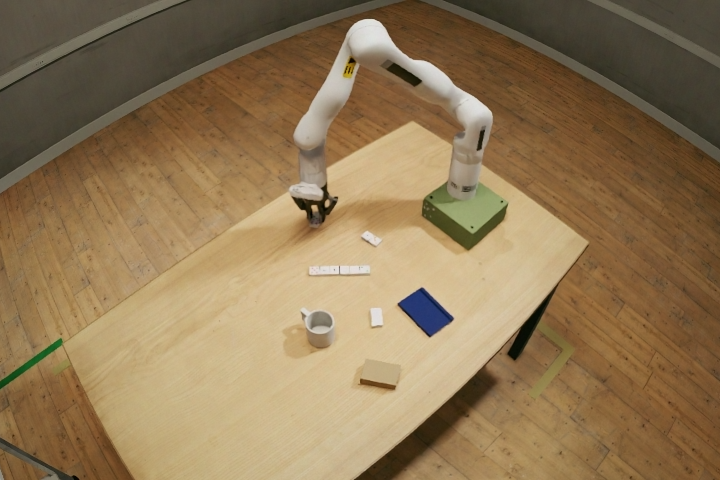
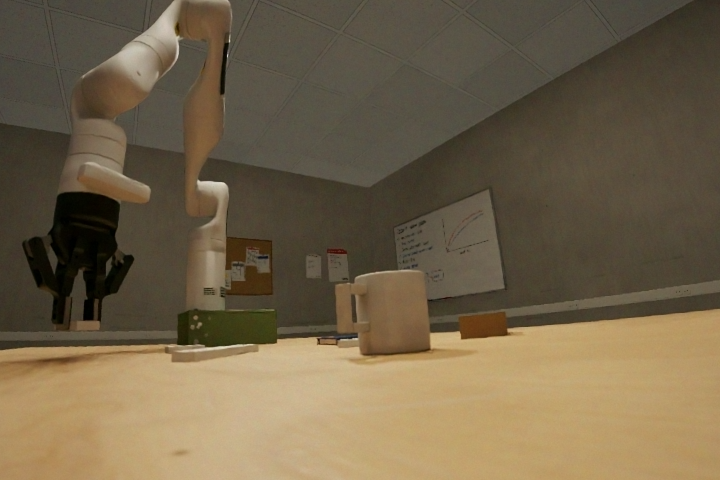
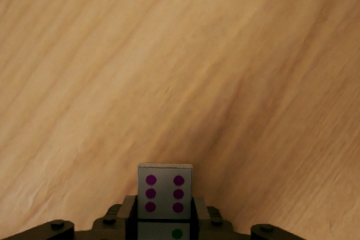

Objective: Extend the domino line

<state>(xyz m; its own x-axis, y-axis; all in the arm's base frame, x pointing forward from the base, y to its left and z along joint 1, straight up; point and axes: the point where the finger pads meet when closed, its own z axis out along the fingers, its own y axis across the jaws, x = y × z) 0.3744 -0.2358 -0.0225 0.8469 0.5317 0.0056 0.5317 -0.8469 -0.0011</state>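
My gripper (image 1: 315, 219) (image 2: 77, 314) (image 3: 164, 214) is shut on a white domino (image 2: 86, 325) (image 3: 164, 193), held flat and face up a little above the table. Six purple pips show on its outer half and a green pip on the other, which is partly cut off. The line of dominoes (image 1: 344, 270) (image 2: 213, 353) lies straight and face up, in front of the gripper in the top view; its pips are too small to read surely. A loose domino (image 1: 371, 238) lies face up behind the line's right end. A blank-backed domino (image 1: 376, 317) (image 2: 347, 342) lies face down between mug and blue tray.
A grey mug (image 1: 320, 328) (image 2: 395, 311) stands in front of the line. A blue tray (image 1: 425, 311) lies to the right, and a tan box (image 1: 379, 373) (image 2: 482, 325) nearer the front edge. The green robot base (image 1: 465, 215) (image 2: 230, 327) stands at the back right.
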